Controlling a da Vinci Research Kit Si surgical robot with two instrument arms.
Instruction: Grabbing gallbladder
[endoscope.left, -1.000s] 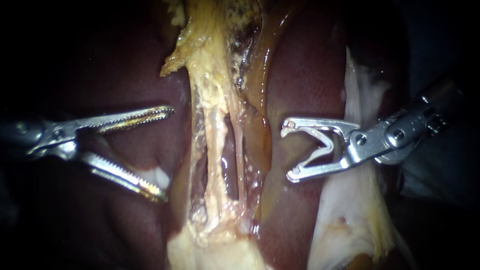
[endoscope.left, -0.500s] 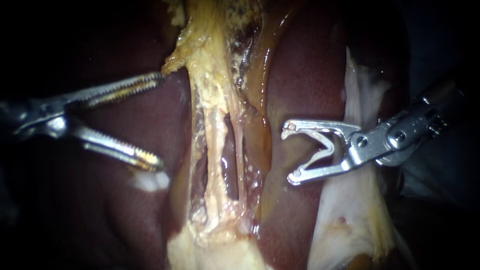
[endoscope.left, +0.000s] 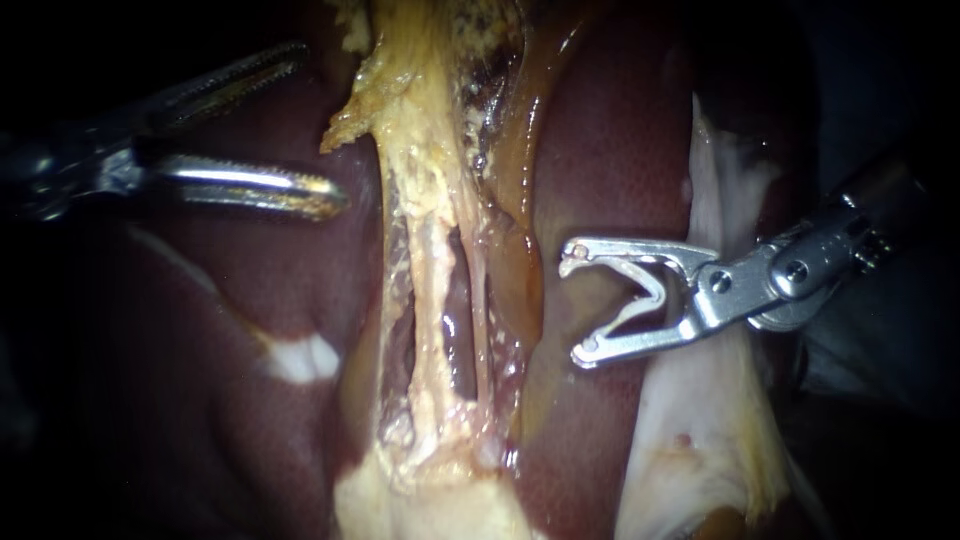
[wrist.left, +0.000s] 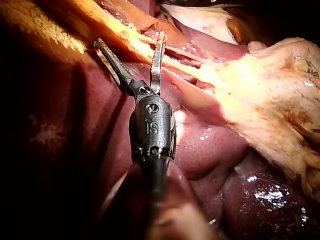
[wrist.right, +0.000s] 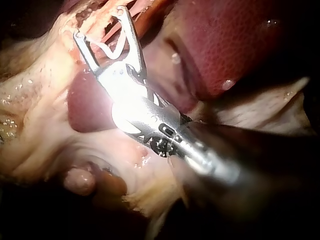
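Observation:
The yellowish gallbladder tissue (endoscope.left: 415, 90) runs down the middle of the endoscope view, with a ragged flap (endoscope.left: 345, 125) on its left edge. Below it two pale tubes (endoscope.left: 432, 290) stretch between dark red liver lobes (endoscope.left: 230, 420). My left instrument (endoscope.left: 320, 128) comes in at the upper left, jaws open, tips just left of the flap and gripping nothing. In its wrist view the left instrument (wrist.left: 129, 39) stands open just short of the yellow tissue (wrist.left: 125, 35). My right instrument (endoscope.left: 577, 304) hovers open over the right liver lobe; a thin pale V-shaped strip lines its jaws (wrist.right: 99, 22).
White membrane (endoscope.left: 700, 420) lies under the right instrument's shaft. A small white patch (endoscope.left: 300, 358) marks the left liver lobe. Amber fluid (endoscope.left: 520, 170) coats the groove right of the tubes. Pale fatty tissue (endoscope.left: 430, 500) fills the lower middle.
My left instrument has risen against the liver from beside the tubes to the level of the gallbladder's flap, jaws still open. The right instrument has stayed in place.

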